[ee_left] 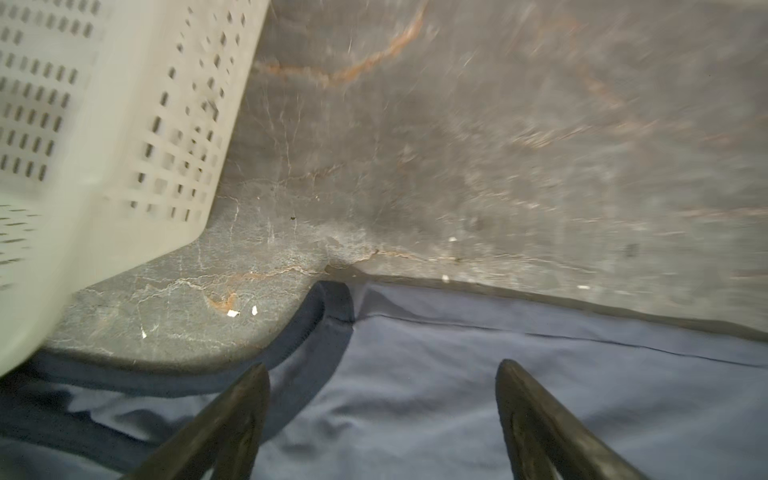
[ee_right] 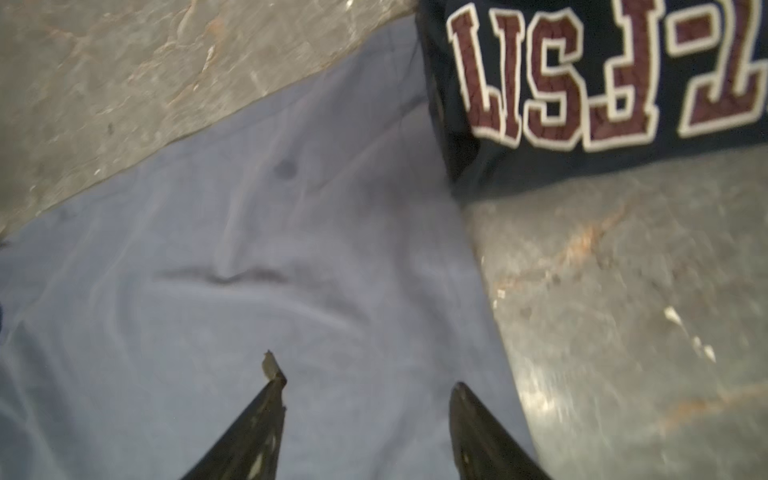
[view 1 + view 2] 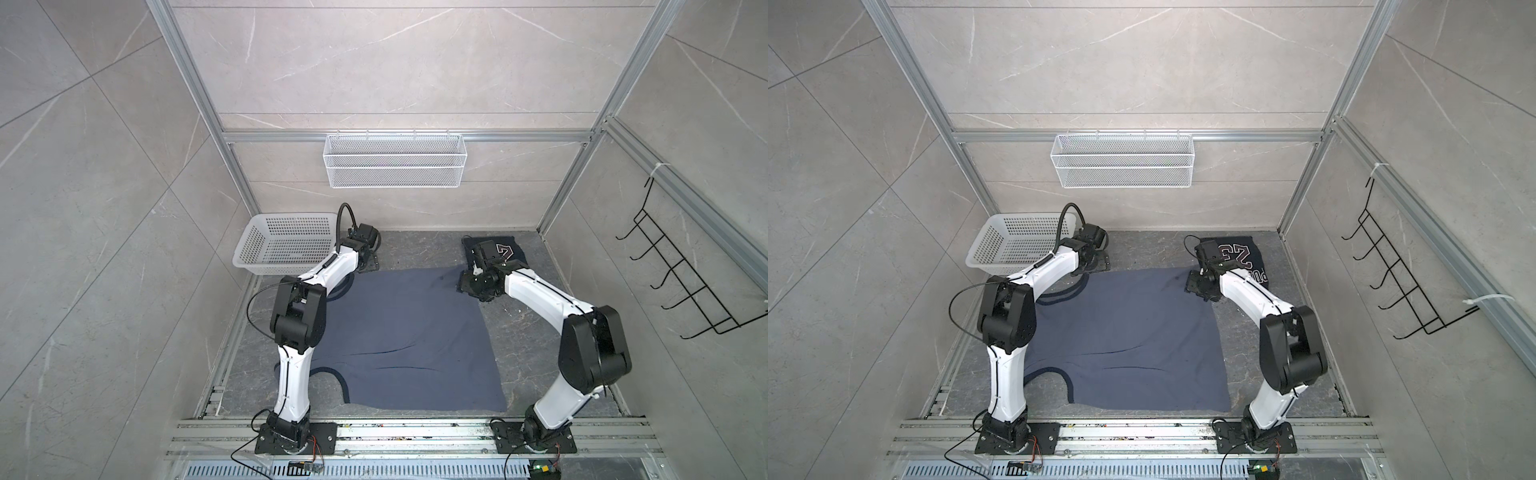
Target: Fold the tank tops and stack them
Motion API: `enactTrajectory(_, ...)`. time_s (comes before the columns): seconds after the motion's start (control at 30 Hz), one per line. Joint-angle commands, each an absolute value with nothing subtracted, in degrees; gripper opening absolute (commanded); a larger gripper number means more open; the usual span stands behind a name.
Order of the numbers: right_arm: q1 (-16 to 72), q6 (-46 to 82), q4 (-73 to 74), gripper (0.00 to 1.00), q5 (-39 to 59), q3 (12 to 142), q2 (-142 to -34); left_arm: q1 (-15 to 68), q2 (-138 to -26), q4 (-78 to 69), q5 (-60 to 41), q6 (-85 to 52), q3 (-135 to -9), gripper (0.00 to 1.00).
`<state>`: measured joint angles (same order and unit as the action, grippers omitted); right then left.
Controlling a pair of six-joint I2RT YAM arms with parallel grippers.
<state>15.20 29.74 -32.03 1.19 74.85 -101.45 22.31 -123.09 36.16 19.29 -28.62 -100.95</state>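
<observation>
white perforated plastic basket sits at the far left of the dark grey marbled table. just beside it, the left hand is low over the far left corner of the slate blue-grey cloth tank top. its two dark fingers are spread wide with nothing between them, above the darker curved trim of an opening. whether the tips touch the cloth i cannot tell. the blue-grey top lies spread flat across the middle of the table in both top views, with a few shallow creases and another curved dark-trimmed opening at its near left edge. at its far right corner the right hand is over the cloth, fingers apart and pinching nothing. just beyond that corner the near-black navy cloth tank top lies as a compact folded piece at the far right of the table. its red, white-edged "23" and lettering face up, and its edge overlaps the corner of the blue-grey top.
</observation>
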Motion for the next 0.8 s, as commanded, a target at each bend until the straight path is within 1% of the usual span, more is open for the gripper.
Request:
enactTrajectory(0.0, 13.91, 26.40, -30.78, 0.64, 3.50, 80.45, -106.14, 20.94, -123.87, 38.27, 19.92, -26.94, -104.07, 0.85)
enactTrajectory(0.17, 12.40, 25.83, -30.82, 0.63, 3.04, 85.94, -111.67, 20.00, -127.12, 37.61, 18.36, -26.24, -106.59, 0.78)
enactTrajectory(0.33, 12.13, 25.82, -31.79, 0.63, 1.97, 89.72, -115.06, 19.60, -129.96, 38.98, 16.86, -26.75, -109.15, 0.69)
enactTrajectory(0.63, 11.35, 25.64, -32.85, 0.63, 0.76, 94.53, -118.97, 19.60, -131.47, 39.58, 15.57, -28.98, -109.07, 0.64)
enactTrajectory(0.73, 11.05, 25.55, -33.26, 0.63, 0.32, 96.31, -120.37, 19.64, -132.29, 39.63, 15.46, -29.05, -109.18, 0.57)
enactTrajectory(0.77, 10.98, 25.58, -33.43, 0.63, 0.33, 96.78, -120.86, 19.60, -132.50, 39.84, 15.47, -29.18, -109.26, 0.53)
